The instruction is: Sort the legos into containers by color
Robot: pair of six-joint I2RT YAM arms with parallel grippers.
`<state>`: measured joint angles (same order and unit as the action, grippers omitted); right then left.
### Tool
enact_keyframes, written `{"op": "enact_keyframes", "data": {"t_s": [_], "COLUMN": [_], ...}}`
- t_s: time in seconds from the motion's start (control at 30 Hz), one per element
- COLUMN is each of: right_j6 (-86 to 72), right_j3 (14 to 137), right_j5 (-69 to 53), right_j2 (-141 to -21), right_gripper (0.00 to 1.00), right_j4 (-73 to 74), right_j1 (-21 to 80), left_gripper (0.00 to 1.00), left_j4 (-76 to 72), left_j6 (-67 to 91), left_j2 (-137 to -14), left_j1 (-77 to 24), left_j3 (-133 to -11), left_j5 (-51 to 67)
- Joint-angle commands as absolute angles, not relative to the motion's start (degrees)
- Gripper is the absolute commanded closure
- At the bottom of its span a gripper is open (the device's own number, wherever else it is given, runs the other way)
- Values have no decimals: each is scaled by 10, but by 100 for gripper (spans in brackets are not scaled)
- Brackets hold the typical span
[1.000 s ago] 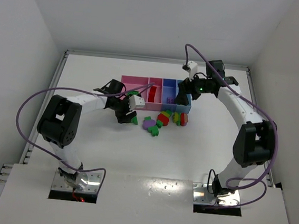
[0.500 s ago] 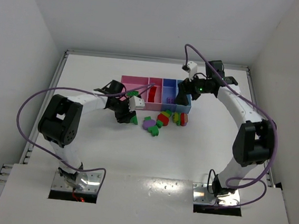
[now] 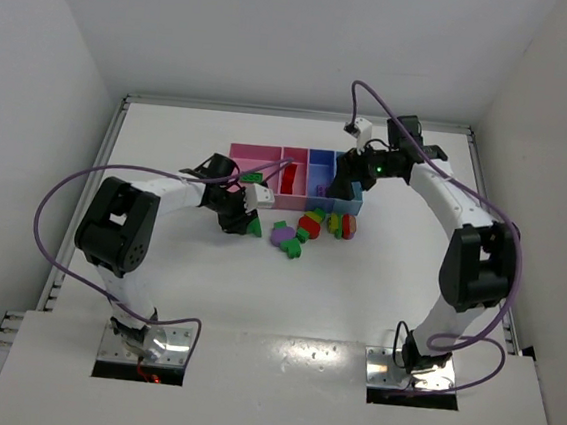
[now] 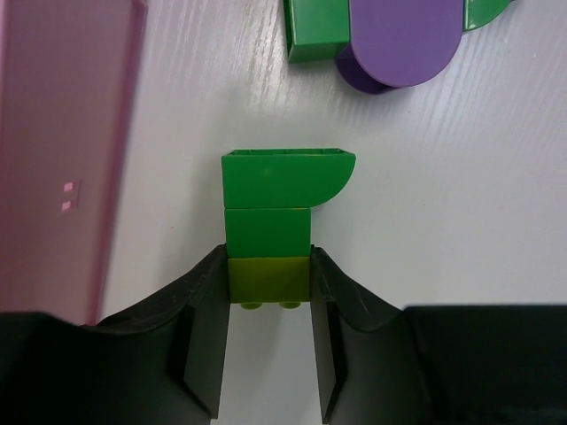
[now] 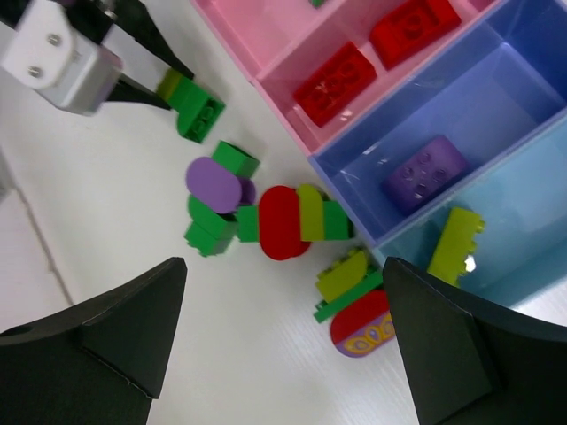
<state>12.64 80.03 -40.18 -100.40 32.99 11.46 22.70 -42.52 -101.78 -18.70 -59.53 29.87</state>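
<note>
My left gripper (image 4: pixel 268 297) is shut on the olive-yellow end brick of a small stack (image 4: pixel 270 212) with two green bricks, lying on the table just in front of the wide pink bin (image 4: pixel 62 133). In the top view that gripper (image 3: pixel 240 218) holds the stack (image 3: pixel 254 226) in front of the containers (image 3: pixel 254 154). My right gripper (image 5: pixel 283 310) is open and empty, high over the loose legos (image 5: pixel 292 221) near the light blue bin (image 5: pixel 514 221). Two red bricks (image 5: pixel 337 75) lie in the narrow pink bin, a purple brick (image 5: pixel 425 168) in the blue-violet bin, a yellow brick (image 5: pixel 456 243) in the light blue bin.
A purple and green cluster (image 3: pixel 286 238) lies on the table, with a red, yellow and green stack (image 3: pixel 311 222) and a yellow, green and red piece (image 3: pixel 343 223) against the bins' front. The table's back wall stands just behind the bins.
</note>
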Motion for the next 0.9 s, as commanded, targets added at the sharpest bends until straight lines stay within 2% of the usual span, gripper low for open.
{"op": "enact_keyframes", "data": {"t_s": [0.0, 0.33, 0.53, 0.87], "right_j6": [63, -183, -278, -292], "right_j3": [808, 777, 788, 783], "right_j5": [-478, -593, -650, -684], "right_j2": [-1010, -1055, -1098, -1112], "right_gripper": [8, 8, 8, 8], "right_j4": [285, 116, 44, 23], "right_j1": [114, 120, 141, 178], "left_gripper": [76, 78, 78, 78], "left_j4": [233, 201, 189, 171], "left_j6": [-401, -272, -238, -215], "left_j2": [-984, -854, -837, -820], "left_j1": [-188, -233, -263, -293], "left_j3": [-599, -609, -635, -646], "left_j5": [324, 320, 302, 280]}}
